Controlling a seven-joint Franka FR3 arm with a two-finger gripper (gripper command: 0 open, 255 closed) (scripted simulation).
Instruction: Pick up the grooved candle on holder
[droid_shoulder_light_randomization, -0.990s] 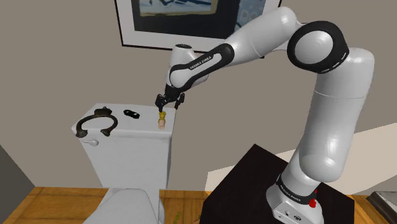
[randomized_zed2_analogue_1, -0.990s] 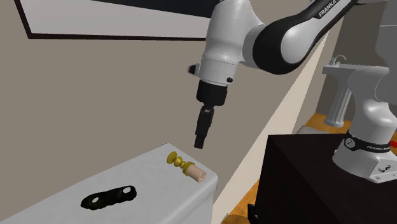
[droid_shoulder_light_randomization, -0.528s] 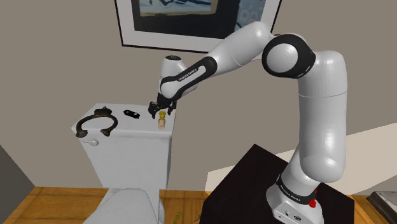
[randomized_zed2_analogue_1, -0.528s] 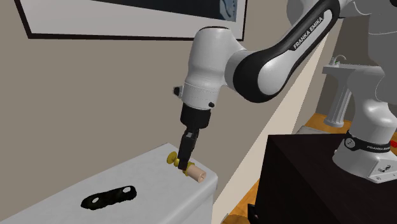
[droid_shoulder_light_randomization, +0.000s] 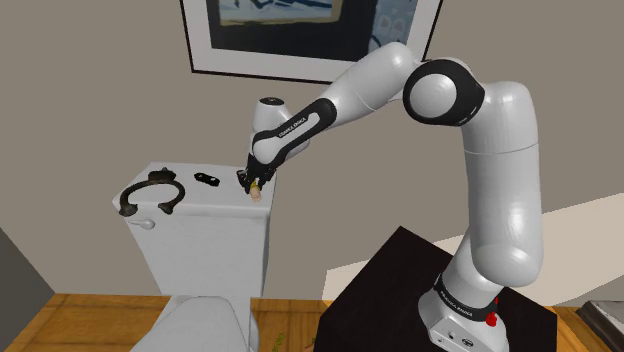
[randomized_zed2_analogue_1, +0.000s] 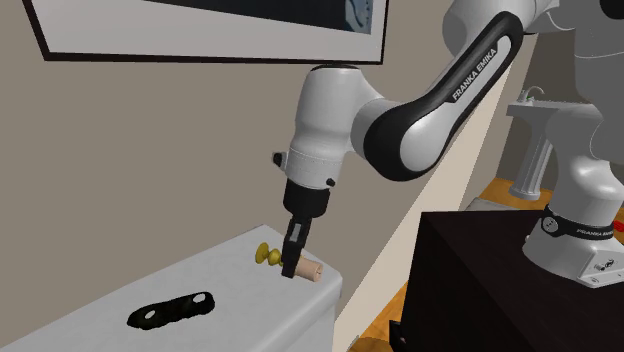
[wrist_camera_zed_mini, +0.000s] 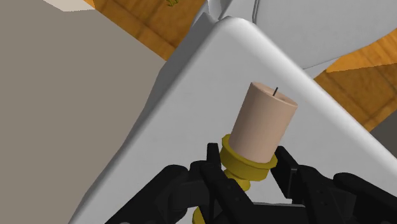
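Note:
A pale peach candle (wrist_camera_zed_mini: 262, 124) with a short wick sits in a yellow ringed holder (wrist_camera_zed_mini: 245, 167). It lies on its side on the white toilet tank lid (randomized_zed2_analogue_1: 110, 300), near the lid's end by the arm. My black gripper (wrist_camera_zed_mini: 247, 162) is shut on the holder's stem just behind the candle, one finger on each side. In the second exterior view the gripper (randomized_zed2_analogue_1: 296, 260) comes down steeply between the holder's yellow foot (randomized_zed2_analogue_1: 264, 254) and the candle (randomized_zed2_analogue_1: 308, 268). In the shoulder view the gripper (droid_shoulder_light_randomization: 250, 181) sits on the candle (droid_shoulder_light_randomization: 256, 193) at the tank's right end.
A small flat black object (randomized_zed2_analogue_1: 172, 312) lies further along the lid, and a black horseshoe-shaped piece (droid_shoulder_light_randomization: 148, 193) lies at its far end. A framed picture (droid_shoulder_light_randomization: 300, 30) hangs on the wall behind. The dark stand (droid_shoulder_light_randomization: 400, 290) and a white pedestal sink (randomized_zed2_analogue_1: 540, 130) stand nearby.
The gripper dropped from above the candle down onto the lid and shut on the holder's stem. The arm's elbow swung toward the wall.

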